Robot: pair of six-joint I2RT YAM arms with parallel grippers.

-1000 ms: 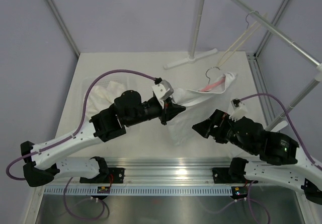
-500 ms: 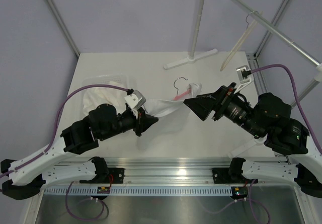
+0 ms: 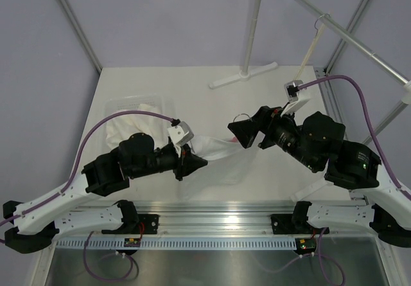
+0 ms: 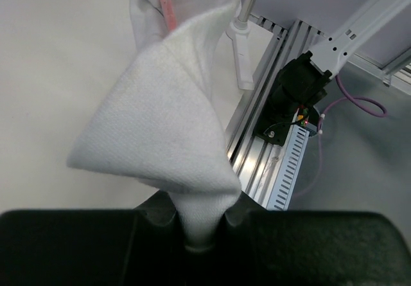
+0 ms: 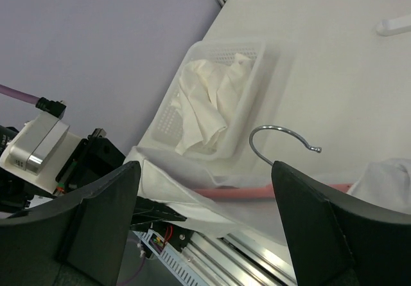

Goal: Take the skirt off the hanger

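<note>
White plastic basket [image 3: 133,103], mesh walls, sits far left on the pale counter [image 3: 167,80], crumpled cream cloths [image 3: 122,130] inside. Left pincer [image 3: 200,164] is clamped narrow on a bunched corner of the skirt [image 3: 221,156]; the wrist view shows the fabric pinched between the black fingers [image 4: 148,218] and fanning out in a cone. Skirt: white, fine woven texture, pulled in a band from the left pincer toward the hanger [image 3: 240,117], held up in the air well above the counter middle. Hanger: shiny metal hook, pink bar, the bar partly covered by the fabric. Right pincer [image 3: 242,132] has its jaws wide with nothing between them; the hook is just ahead, apart from both fingers. Metal rack [image 3: 254,29] with a white foot stands at back right, and a pale second hanger [image 3: 313,42] hangs from its rail.

Versus half a second ago: left pincer is a little further right and nearer, right pincer has moved left toward the hook, and the hook has shifted slightly right. One second ago the skirt and hanger were further right.
</note>
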